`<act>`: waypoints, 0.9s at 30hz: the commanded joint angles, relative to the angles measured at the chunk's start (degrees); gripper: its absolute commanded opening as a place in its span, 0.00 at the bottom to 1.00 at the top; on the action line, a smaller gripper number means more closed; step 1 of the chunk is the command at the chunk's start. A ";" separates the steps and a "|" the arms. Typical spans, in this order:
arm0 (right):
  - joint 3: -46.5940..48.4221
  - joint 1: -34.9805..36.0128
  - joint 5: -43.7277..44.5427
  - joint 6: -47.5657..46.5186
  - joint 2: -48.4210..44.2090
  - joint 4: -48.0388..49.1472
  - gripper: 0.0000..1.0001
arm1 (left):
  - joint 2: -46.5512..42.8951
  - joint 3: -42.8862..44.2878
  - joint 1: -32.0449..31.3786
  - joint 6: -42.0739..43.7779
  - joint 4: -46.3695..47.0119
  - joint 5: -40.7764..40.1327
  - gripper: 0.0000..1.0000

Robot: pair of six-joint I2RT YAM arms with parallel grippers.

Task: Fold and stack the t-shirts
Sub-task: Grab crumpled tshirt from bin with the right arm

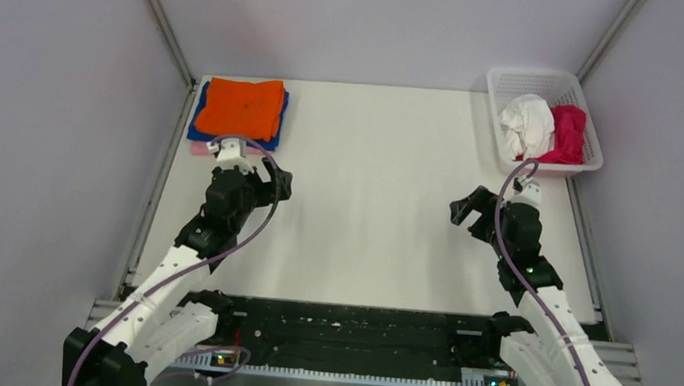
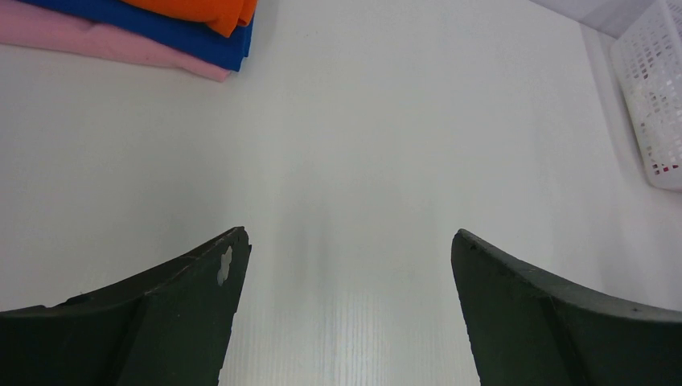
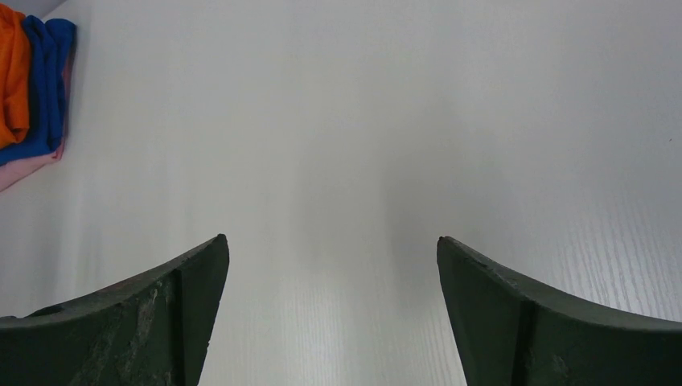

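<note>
Hovering above the table (image 1: 379, 159), left claw (image 2: 347, 235) and right claw (image 3: 330, 239) stand released (jaws wide); shirt stack (image 1: 241, 108) far left, basket (image 1: 535, 78) far right.

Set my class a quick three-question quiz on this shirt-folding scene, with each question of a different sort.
1. True or false: the left pincer and the right pincer are both open and empty.
2. Which colour tops the folded stack? A blue, B orange, C pink.
3. Fill in: ___ crumpled shirts lie in the basket.
Key: 1 true. 2 B, the orange shirt. 3 two, the white shirt and the magenta shirt.
</note>
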 commanded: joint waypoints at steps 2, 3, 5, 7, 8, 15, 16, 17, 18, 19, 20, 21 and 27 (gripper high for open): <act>2.46 -0.32 -0.76 -1.05 -0.27 1.23 0.99 | -1.01 0.44 -0.13 0.63 2.36 0.51 0.99; 2.55 -0.35 -0.89 -1.04 -0.21 1.35 0.99 | -1.01 0.47 -0.09 0.55 2.43 0.51 0.99; 2.77 -0.38 -1.25 -1.06 0.09 2.20 0.99 | -1.00 0.47 -0.11 0.54 2.49 0.81 0.99; 3.24 -0.32 -1.34 -1.14 0.48 3.08 0.99 | -0.77 0.50 -0.14 0.46 2.52 0.88 0.99; 3.68 -0.37 -1.18 -1.46 0.95 3.57 0.99 | -0.63 0.58 -0.13 0.38 2.52 0.93 0.99; 17.56 -1.00 11.41 -3.26 12.75 5.82 0.99 | 1.31 1.62 -0.08 0.05 4.55 2.75 0.99; 20.87 -1.86 11.76 -4.42 15.68 5.26 0.99 | 1.89 2.01 -0.08 0.10 4.58 2.66 0.99; 24.56 -2.87 11.70 -5.60 19.14 4.57 0.99 | 2.54 2.50 -0.07 0.29 4.50 2.48 0.99; 28.23 -4.02 12.07 -6.81 22.57 3.83 0.99 | 3.13 3.32 -0.08 0.42 4.26 2.08 0.99; 32.66 -5.10 12.56 -7.91 25.88 3.26 0.99 | 3.80 3.96 -0.13 0.53 3.86 1.72 0.99; 36.06 -6.58 12.49 -8.81 29.14 2.75 0.99 | 4.33 4.57 -0.08 0.60 3.51 1.36 0.99; 39.11 -8.13 11.85 -9.31 32.37 1.96 0.99 | 4.84 5.09 -0.08 0.77 3.40 1.11 0.99; 60.20 -15.69 11.87 -11.53 53.87 -5.96 0.94 | 7.06 6.60 -0.11 2.13 3.95 -0.47 0.99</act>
